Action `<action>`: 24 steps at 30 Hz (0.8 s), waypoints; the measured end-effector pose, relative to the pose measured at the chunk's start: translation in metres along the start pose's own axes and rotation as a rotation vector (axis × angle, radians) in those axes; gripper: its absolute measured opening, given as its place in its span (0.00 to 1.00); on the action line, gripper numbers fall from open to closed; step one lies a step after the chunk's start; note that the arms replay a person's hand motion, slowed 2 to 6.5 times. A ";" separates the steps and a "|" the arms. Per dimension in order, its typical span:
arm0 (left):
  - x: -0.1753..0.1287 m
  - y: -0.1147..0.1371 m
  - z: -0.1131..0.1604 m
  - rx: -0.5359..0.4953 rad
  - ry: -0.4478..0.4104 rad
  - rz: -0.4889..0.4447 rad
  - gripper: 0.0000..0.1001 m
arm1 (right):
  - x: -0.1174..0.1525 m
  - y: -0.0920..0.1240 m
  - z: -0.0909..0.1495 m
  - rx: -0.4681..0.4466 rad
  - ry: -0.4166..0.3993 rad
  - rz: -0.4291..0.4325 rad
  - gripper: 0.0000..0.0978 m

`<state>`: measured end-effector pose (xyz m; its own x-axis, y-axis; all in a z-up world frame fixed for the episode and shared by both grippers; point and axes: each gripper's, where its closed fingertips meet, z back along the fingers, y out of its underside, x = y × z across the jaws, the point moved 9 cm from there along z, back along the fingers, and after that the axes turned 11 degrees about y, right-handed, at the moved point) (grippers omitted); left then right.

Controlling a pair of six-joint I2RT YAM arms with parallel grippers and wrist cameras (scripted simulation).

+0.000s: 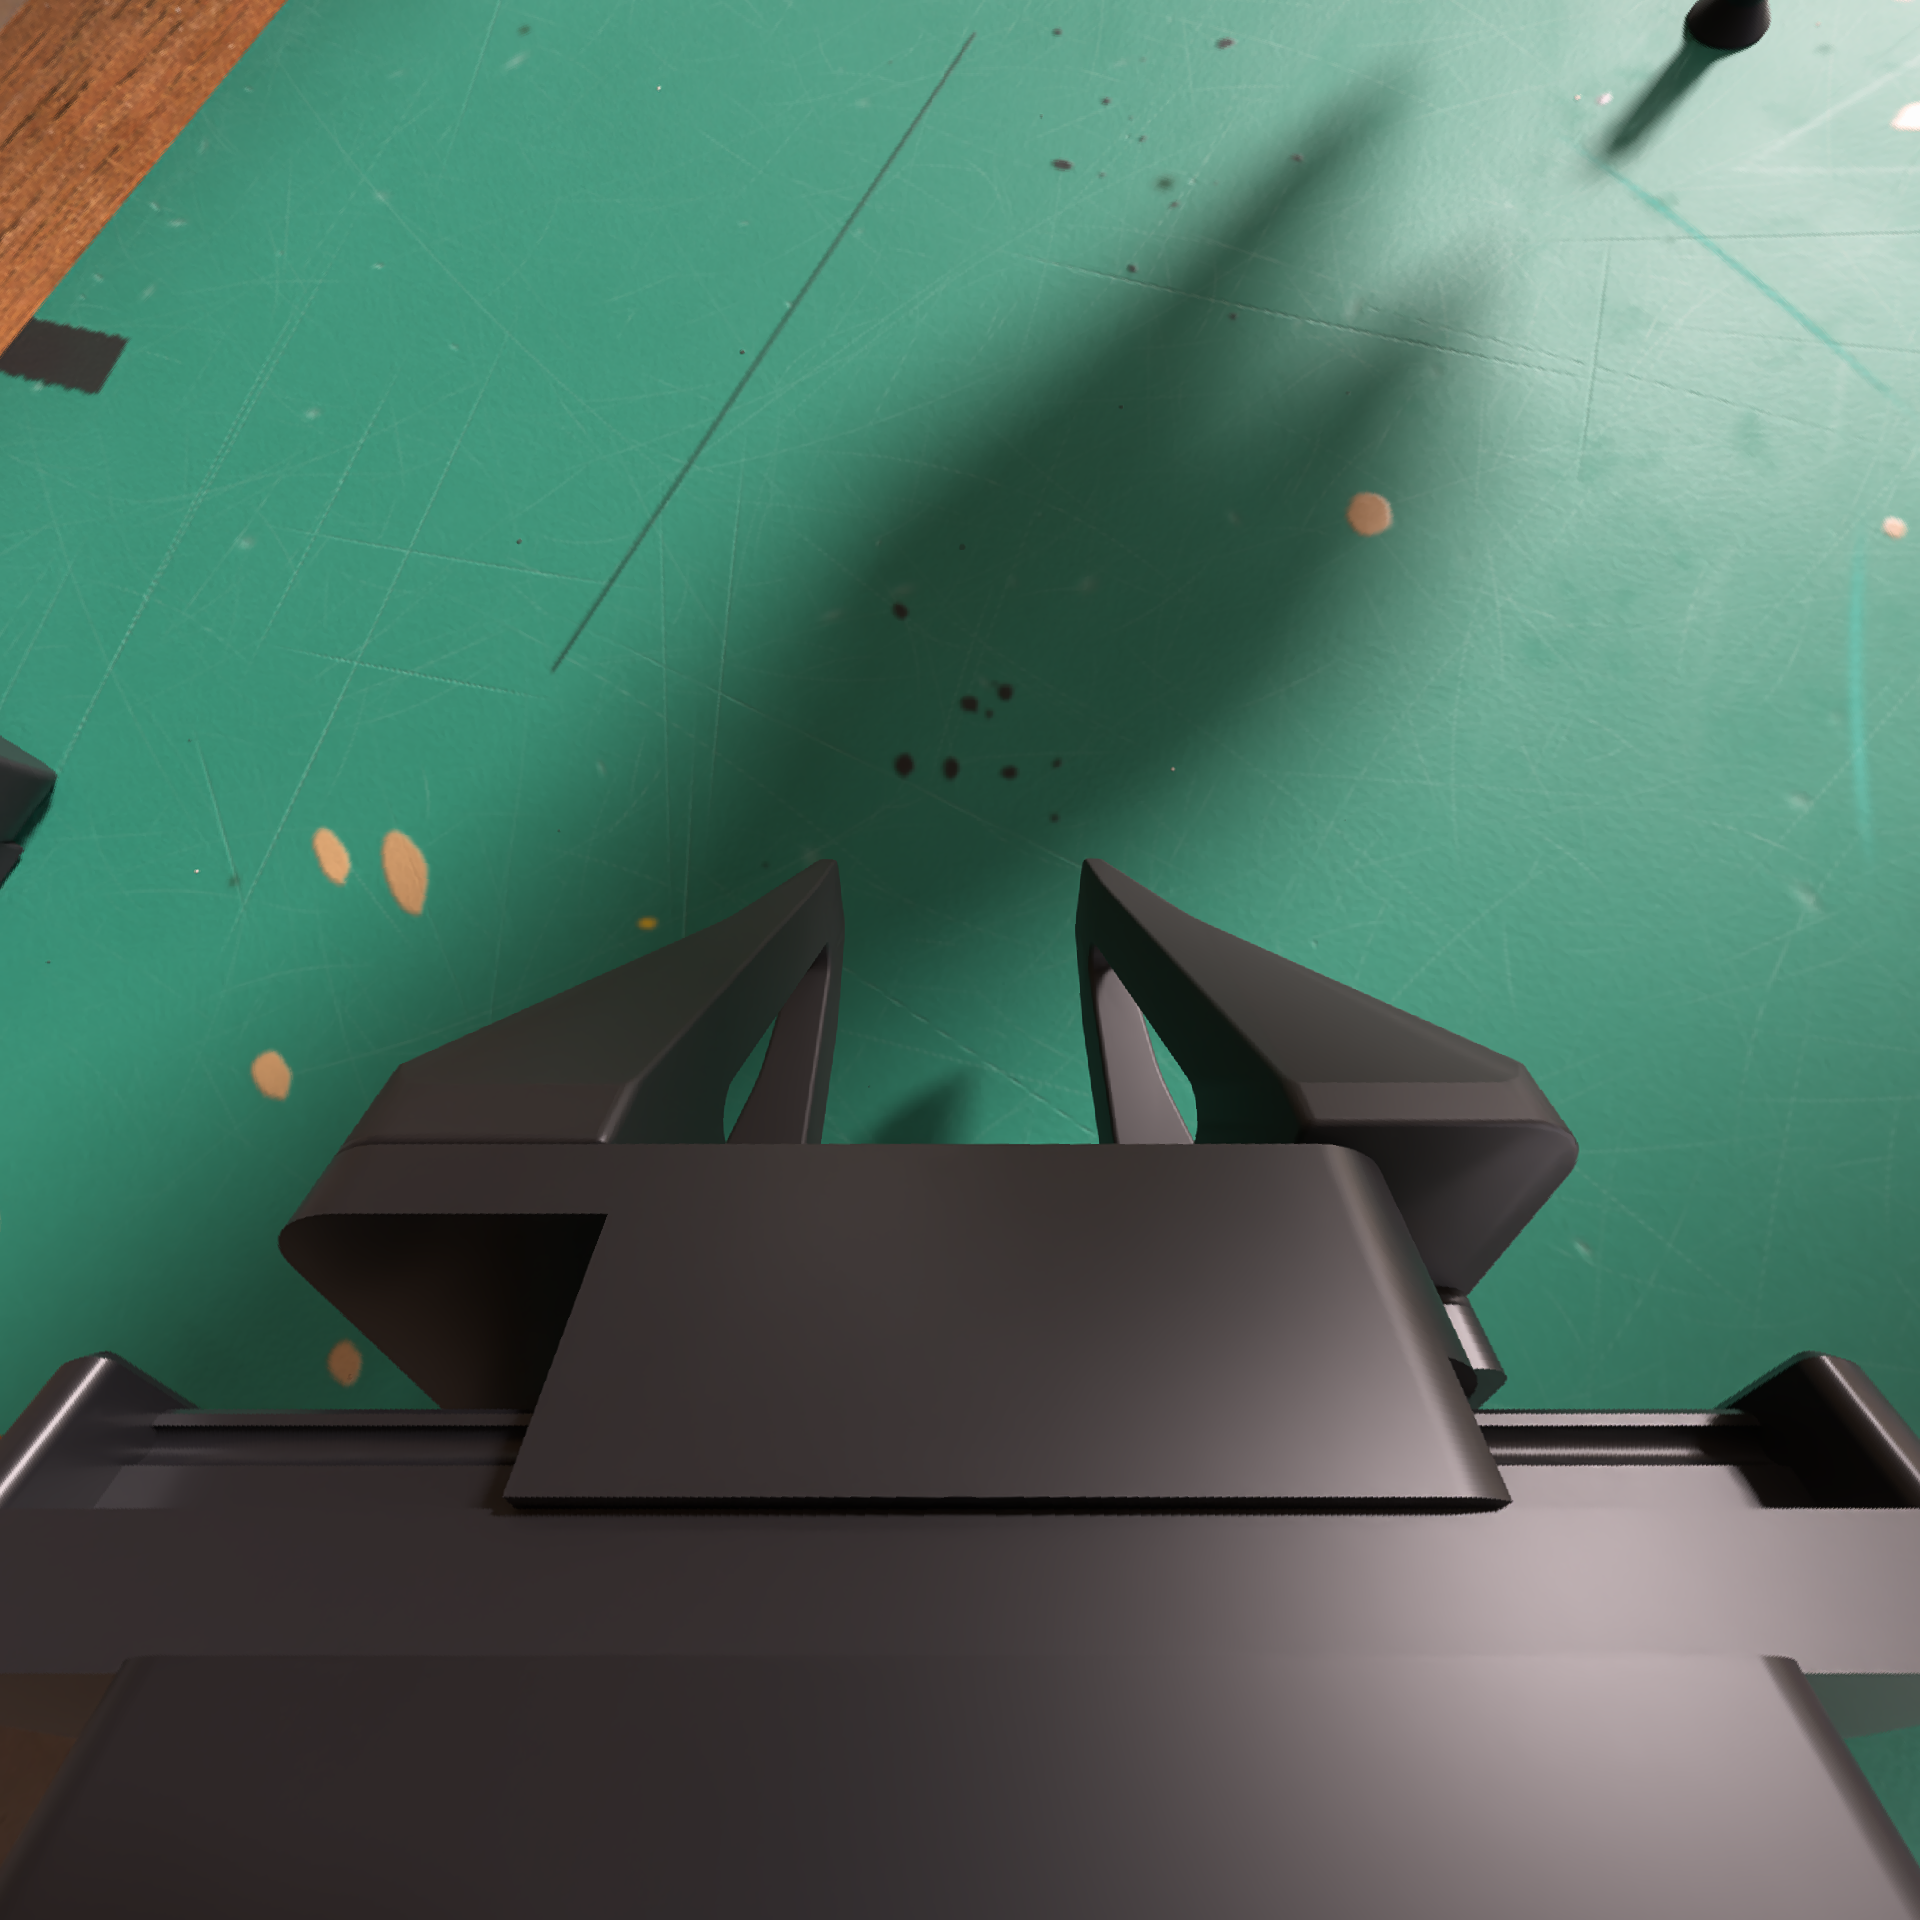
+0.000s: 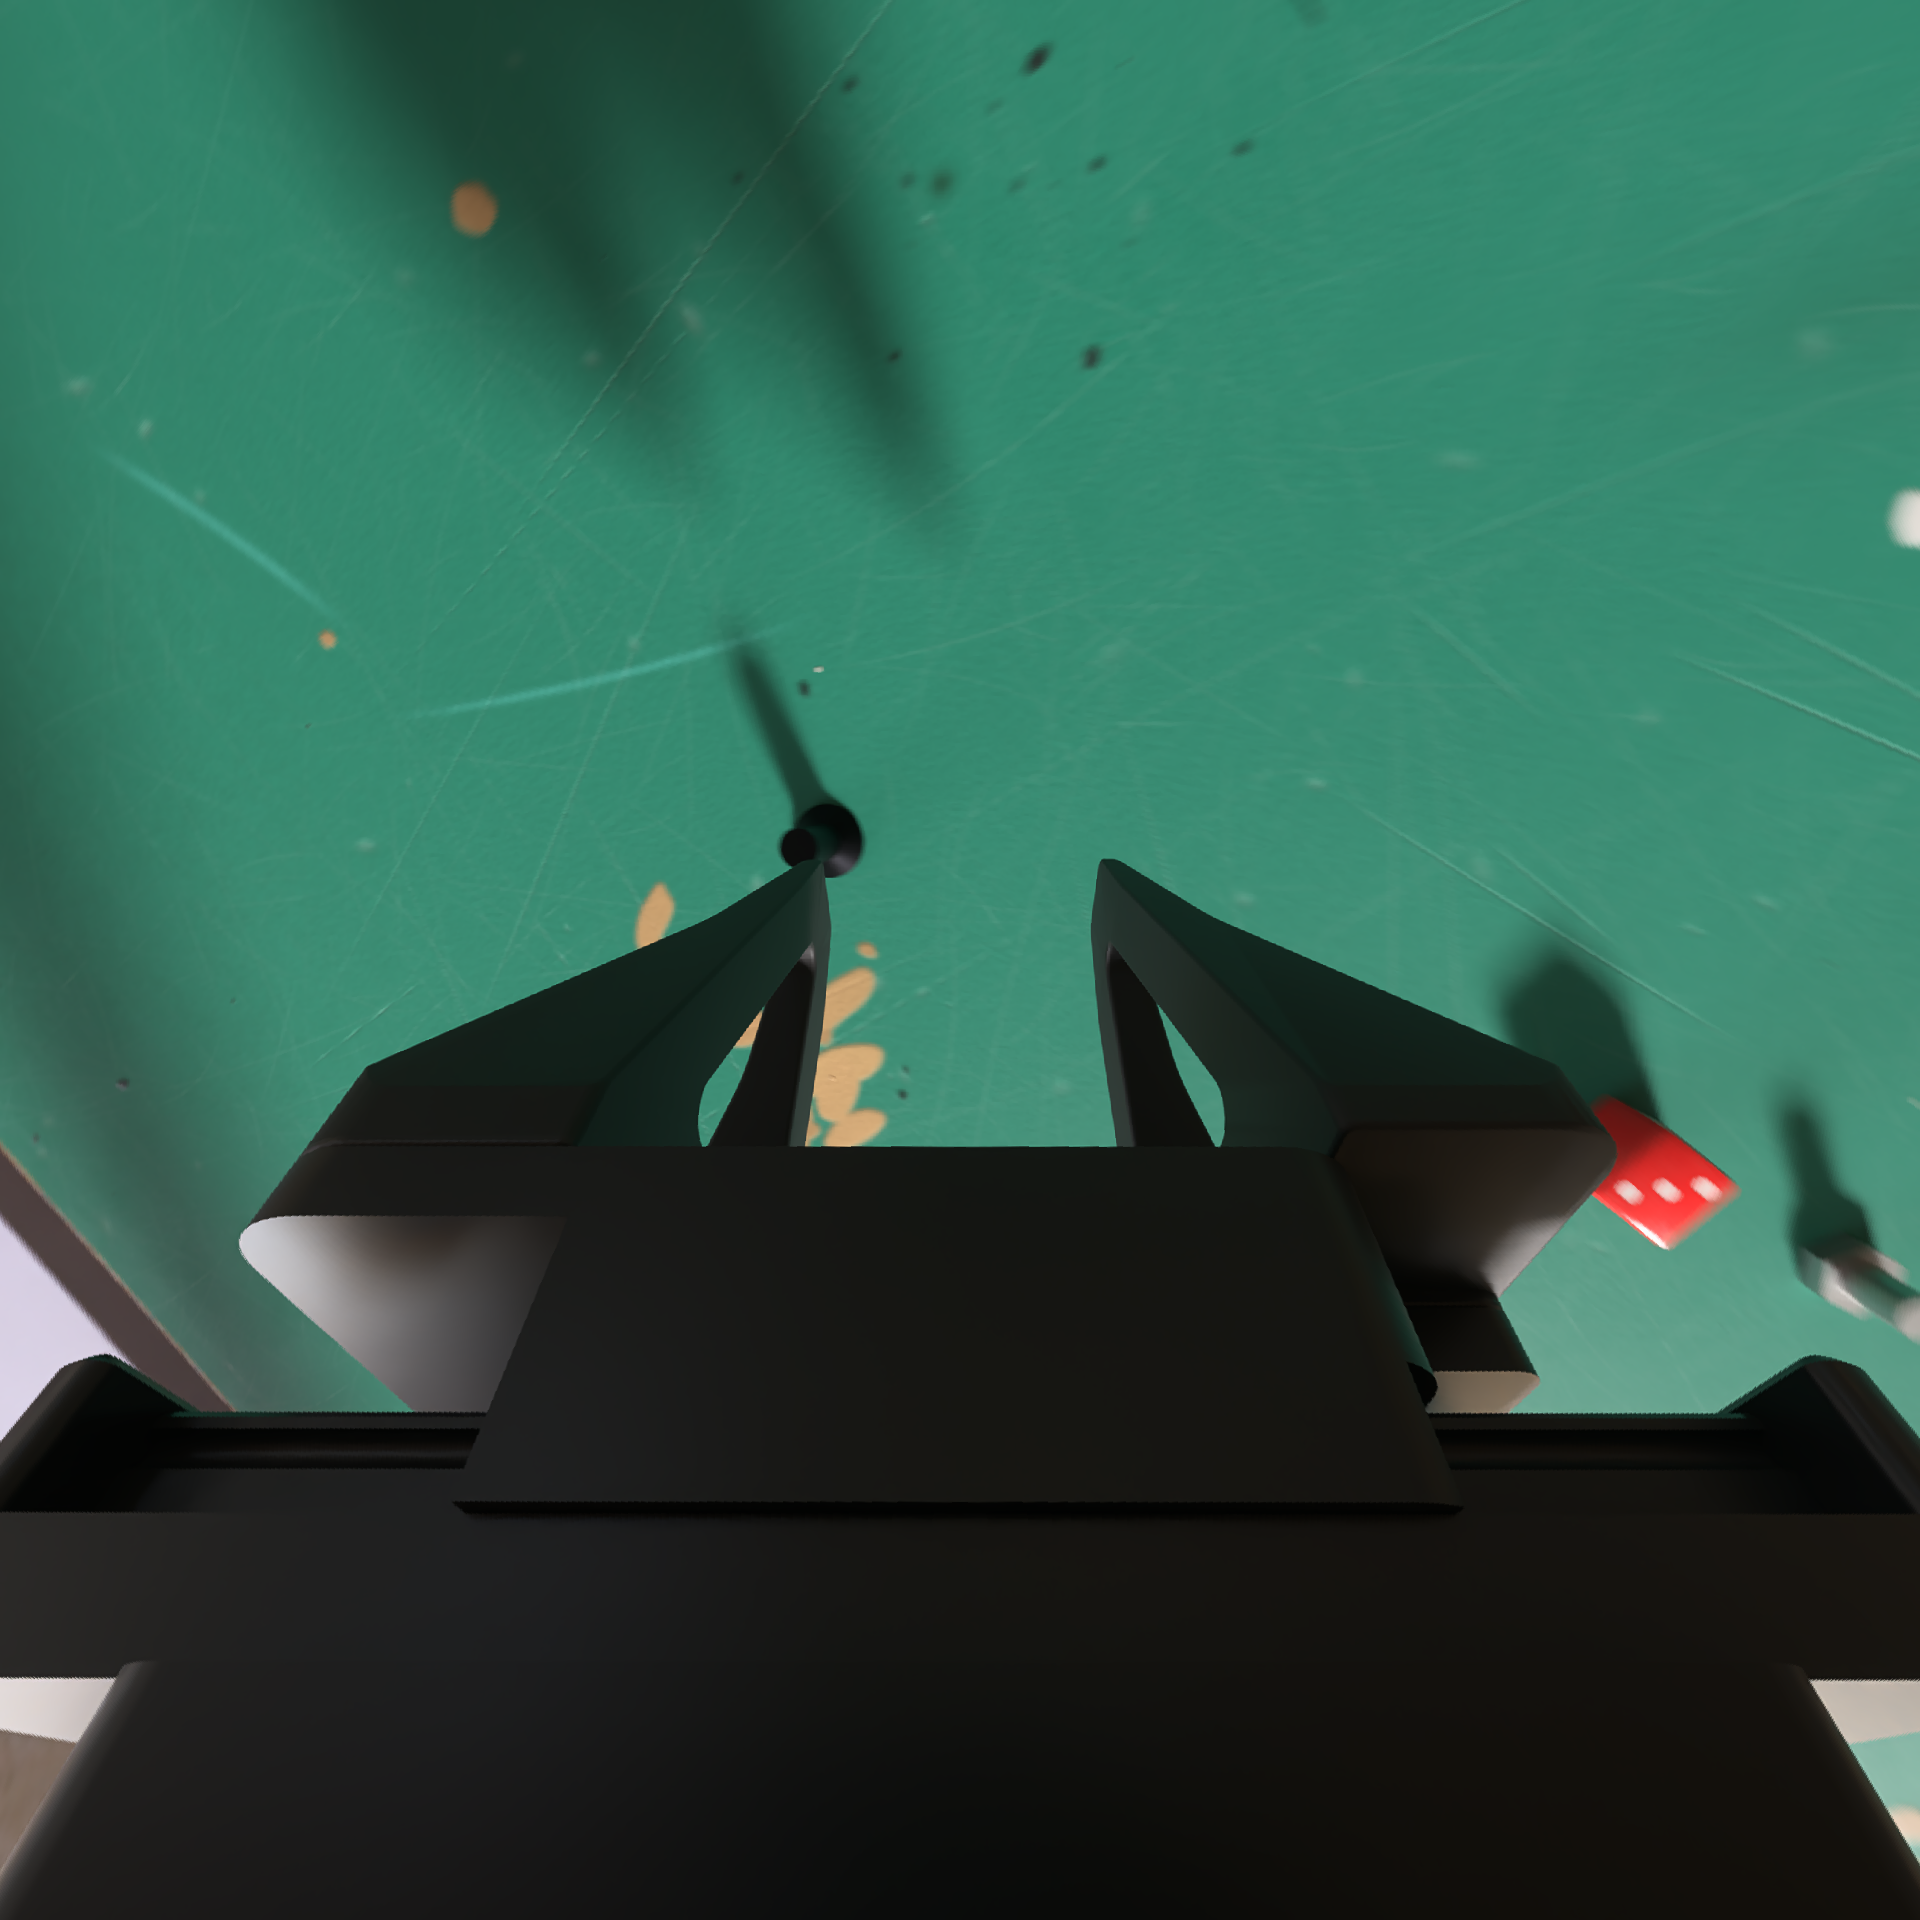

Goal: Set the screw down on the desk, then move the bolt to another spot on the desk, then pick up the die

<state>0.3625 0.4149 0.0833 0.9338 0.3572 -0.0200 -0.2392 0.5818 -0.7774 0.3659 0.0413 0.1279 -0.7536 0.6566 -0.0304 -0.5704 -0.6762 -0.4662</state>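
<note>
The black screw (image 2: 821, 836) stands on the green cutting mat (image 2: 1351, 520) just off the right gripper's (image 2: 961, 883) left fingertip; farther right lie the red die (image 2: 1662, 1184) and a silvery bolt (image 2: 1860, 1283). Both grippers are spread and empty, the left gripper (image 1: 958, 883) well apart from the screw. The right looks nearer the bolt.

Scratched matt green mat (image 1: 1455, 727) on grained wood desk (image 1: 94, 114) (glossy red die (image 2: 1662, 1190)).

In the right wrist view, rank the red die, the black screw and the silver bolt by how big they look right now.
1. Red die, though the right tool hides part of it.
2. and 3. Black screw and silver bolt: unsure. The screw is seen nearly end-on, and the bolt is blurred and cut off by the frame edge.
</note>
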 end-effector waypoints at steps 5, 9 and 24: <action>0.000 0.000 0.000 0.003 0.000 0.000 0.38 | -0.021 0.004 0.027 -0.082 0.127 -0.103 0.48; 0.000 0.000 -0.001 0.008 0.001 0.000 0.38 | -0.043 0.011 0.044 -0.117 0.259 -0.227 0.51; 0.000 0.000 -0.002 0.009 0.003 0.008 0.38 | -0.106 0.051 0.032 -0.048 0.514 -0.621 0.53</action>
<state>0.3624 0.4138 0.0821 0.9327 0.3596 -0.0282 -0.2491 0.5856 -0.7714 0.4058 -0.0737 0.1357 -0.0525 0.9871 -0.1512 -0.8121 -0.1303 -0.5688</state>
